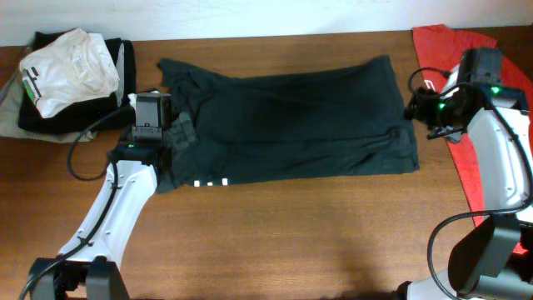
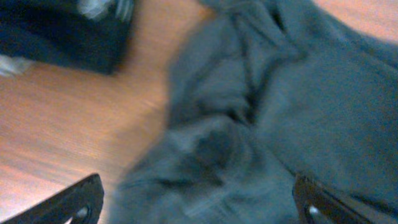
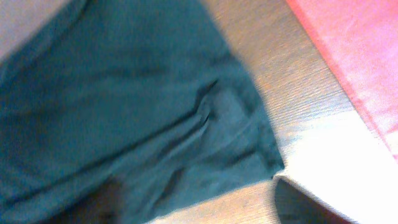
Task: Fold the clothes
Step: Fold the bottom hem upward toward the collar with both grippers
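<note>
Across the middle of the bench (image 1: 291, 225) lies the black T-shirt (image 1: 291, 125), soft, light, likely to slump: best pinched at its corners. The left fingers (image 1: 178, 133) gape empty over the bunched sleeve; the right fingers (image 1: 414, 108), by the hem corner, look parted and empty too.

One dark T-shirt (image 1: 291, 125), one red garment (image 1: 437, 42), one white folded garment (image 1: 71, 67) and one black garment (image 1: 58, 118) share one wooden table (image 1: 291, 242). Two robot arms: left arm (image 1: 125, 200), right arm (image 1: 500, 158).
</note>
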Controlling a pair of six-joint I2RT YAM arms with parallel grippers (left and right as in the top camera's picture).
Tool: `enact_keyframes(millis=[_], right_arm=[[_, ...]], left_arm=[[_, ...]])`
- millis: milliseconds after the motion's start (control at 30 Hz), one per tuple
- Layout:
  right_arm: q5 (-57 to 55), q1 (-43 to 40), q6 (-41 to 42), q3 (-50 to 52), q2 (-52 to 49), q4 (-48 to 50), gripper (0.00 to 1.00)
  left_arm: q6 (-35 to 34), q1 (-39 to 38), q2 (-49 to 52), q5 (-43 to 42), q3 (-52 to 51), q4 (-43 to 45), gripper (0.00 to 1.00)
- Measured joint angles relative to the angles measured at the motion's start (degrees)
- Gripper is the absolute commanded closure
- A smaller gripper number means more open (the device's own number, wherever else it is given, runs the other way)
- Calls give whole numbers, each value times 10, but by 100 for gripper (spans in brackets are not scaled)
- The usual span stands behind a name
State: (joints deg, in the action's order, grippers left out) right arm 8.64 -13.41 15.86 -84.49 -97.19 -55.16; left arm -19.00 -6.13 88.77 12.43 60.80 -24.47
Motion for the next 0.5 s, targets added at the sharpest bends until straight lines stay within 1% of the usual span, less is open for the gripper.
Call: enact_keyframes(millis=[33, 67, 100, 167, 200, 233, 267, 367, 400, 500], right_arm=[[10, 15, -10, 17, -1, 2, 88], [16, 28, -13, 35, -3, 10, 88], [20, 44, -15, 60, -10, 32, 89], [25, 66, -11, 98, -36, 49, 90], [27, 72, -8, 114, -51, 63, 93], [27, 73, -7, 126, -65, 70, 96], [27, 73, -4, 133, -76, 74, 96], [27, 73, 0, 152, -126, 130, 96], [30, 73, 0, 152, -142, 135, 96], [29, 70, 7, 148, -145, 136, 96]], left_arm=[[0, 0, 3, -44, 1, -21, 72], [2, -1, 16, -88, 1, -43, 80], [2, -1, 30, -107, 1, -49, 87], [5, -1, 78, -135, 1, -61, 90], [5, -1, 96, -141, 1, -65, 91], [6, -1, 113, -145, 1, -70, 95], [6, -1, 131, -148, 1, -76, 99], [7, -1, 148, -138, 1, -77, 99], [7, -1, 152, -130, 1, -79, 99], [6, 10, 155, -120, 1, -104, 99]])
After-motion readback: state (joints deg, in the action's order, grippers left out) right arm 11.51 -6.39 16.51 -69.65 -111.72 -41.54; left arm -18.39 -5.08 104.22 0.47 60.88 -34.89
